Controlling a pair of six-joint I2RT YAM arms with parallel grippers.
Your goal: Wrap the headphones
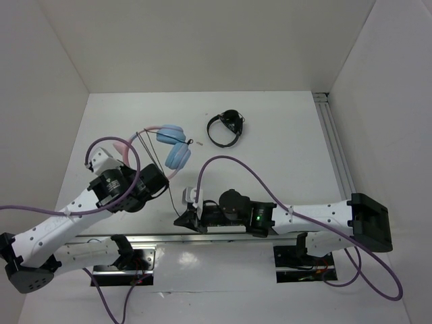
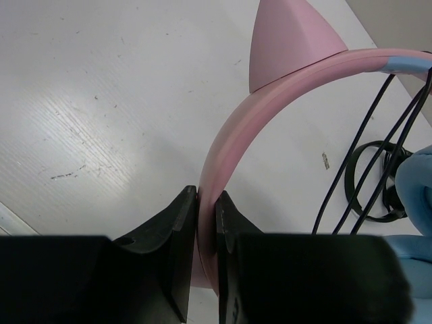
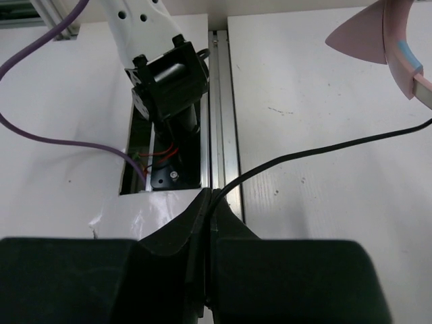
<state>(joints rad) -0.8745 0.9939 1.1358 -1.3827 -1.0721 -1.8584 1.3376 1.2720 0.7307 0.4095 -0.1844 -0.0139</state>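
Note:
The headphones (image 1: 174, 145), with light blue earcups and a pink headband, lie left of the table's middle. My left gripper (image 1: 132, 174) is shut on the pink headband (image 2: 223, 162); a pink cat ear (image 2: 287, 40) stands just beyond the grip. Several strands of the thin black cable (image 2: 358, 155) run across the band beside a blue earcup (image 2: 415, 175). My right gripper (image 3: 211, 196), near the front rail, is shut on the black cable (image 3: 324, 148). From there the cable stretches up and left toward the headband (image 3: 398, 47).
Smaller all-black headphones (image 1: 226, 128) lie behind and to the right of the pink ones. An aluminium rail (image 3: 226, 135) runs along the near edge, with the left arm's base (image 3: 169, 74) beside it. Another rail (image 1: 335, 148) lines the right side. White walls enclose the table.

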